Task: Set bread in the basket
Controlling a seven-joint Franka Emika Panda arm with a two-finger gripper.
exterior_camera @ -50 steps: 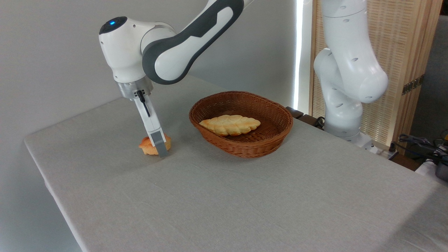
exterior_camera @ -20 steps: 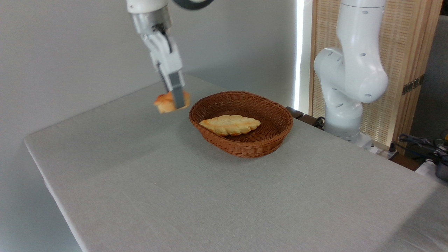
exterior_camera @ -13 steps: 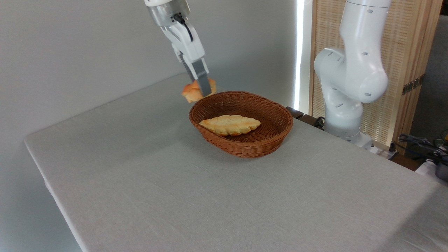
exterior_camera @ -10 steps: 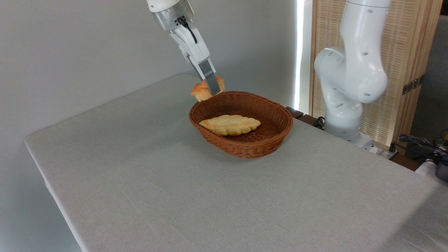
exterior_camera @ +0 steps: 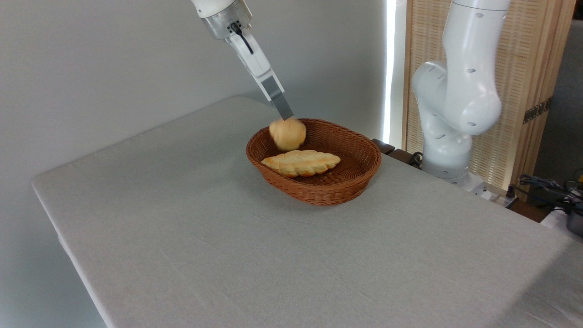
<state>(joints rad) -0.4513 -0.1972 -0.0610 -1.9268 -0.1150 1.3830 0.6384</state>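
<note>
Half a second ago the small roundish tan bun (exterior_camera: 287,134) was clamped at the fingertips of the white two-finger gripper (exterior_camera: 287,115). It now sits just below those tips, pale underside showing, inside the left end of the oval reddish-brown wicker basket (exterior_camera: 350,182), against the long pale-yellow braided loaf (exterior_camera: 301,162). Only one finger is visible, so jaw width cannot be determined; release appears complete, with placement essentially achieved.
</note>
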